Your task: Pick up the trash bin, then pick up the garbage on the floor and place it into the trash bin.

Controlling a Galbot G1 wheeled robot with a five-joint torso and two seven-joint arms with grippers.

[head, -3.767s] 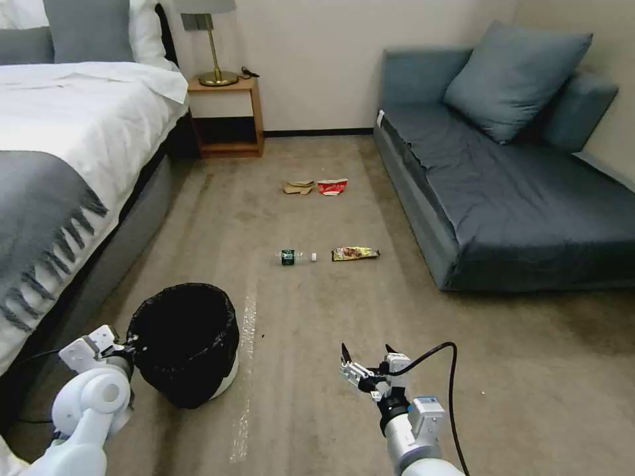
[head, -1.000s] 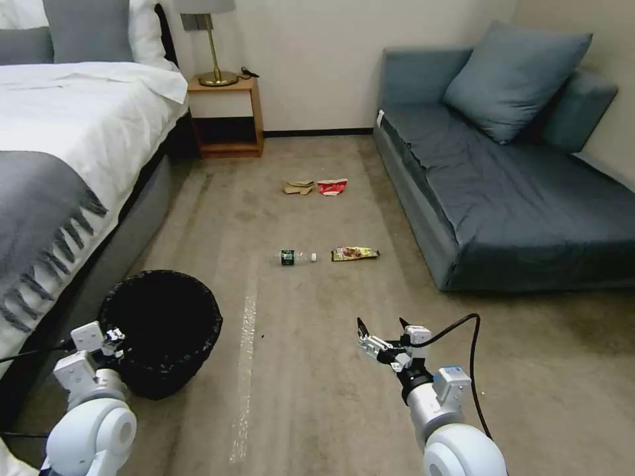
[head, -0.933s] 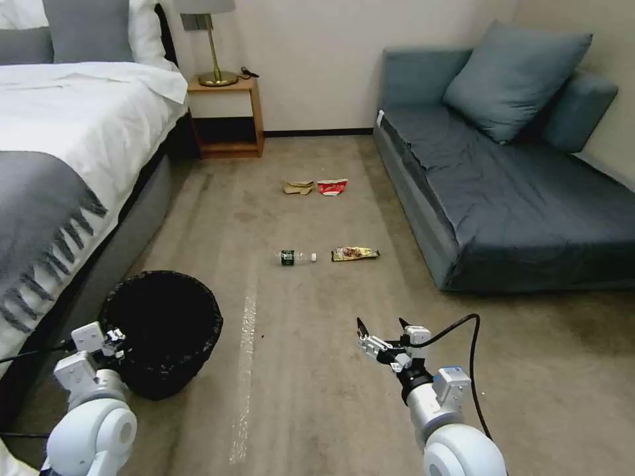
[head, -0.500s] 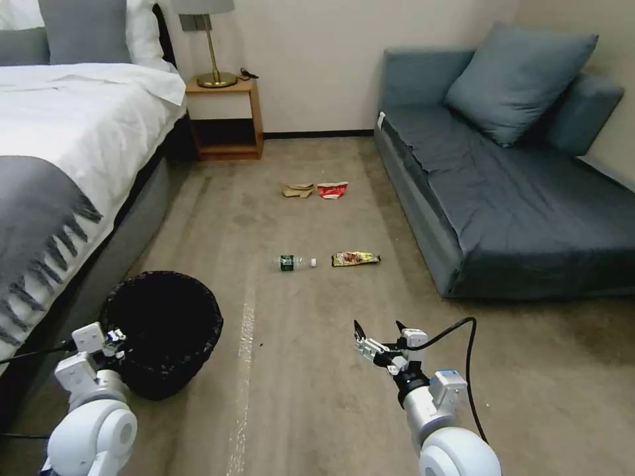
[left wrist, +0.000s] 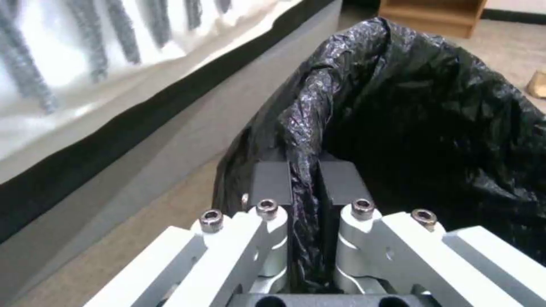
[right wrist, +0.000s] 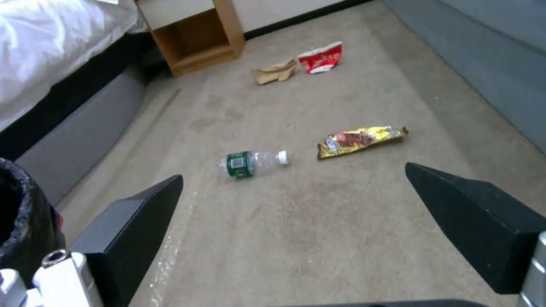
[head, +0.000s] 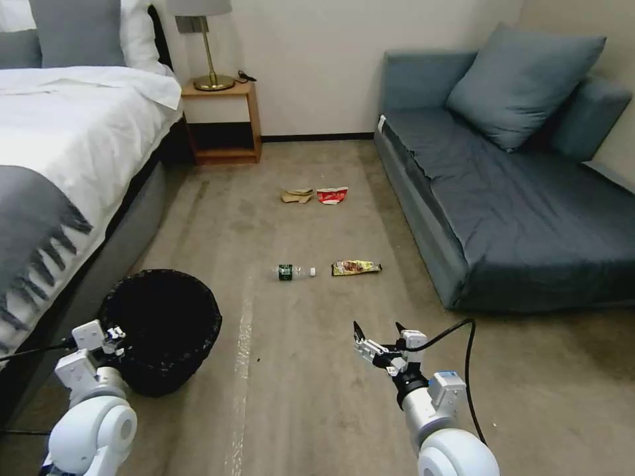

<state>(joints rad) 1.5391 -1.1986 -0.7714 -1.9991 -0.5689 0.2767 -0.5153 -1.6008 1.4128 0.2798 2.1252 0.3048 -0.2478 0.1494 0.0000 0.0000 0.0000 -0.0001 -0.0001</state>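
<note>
Garbage (head: pixel 294 272): four items, one bin (head: pixel 161 327)

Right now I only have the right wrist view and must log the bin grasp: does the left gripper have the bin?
Observer: Yes. The left gripper is shut on the bin rim, pinching the black bag.
Operator: Where on the rim?
Observer: On the side nearest the robot, by the bed.
Operator: Anything in the bin?
Observer: I cannot tell; its inside shows only dark.
Operator: And my right gripper?
Observer: The right gripper is open, well above the carpet, short of the bottle.
</note>
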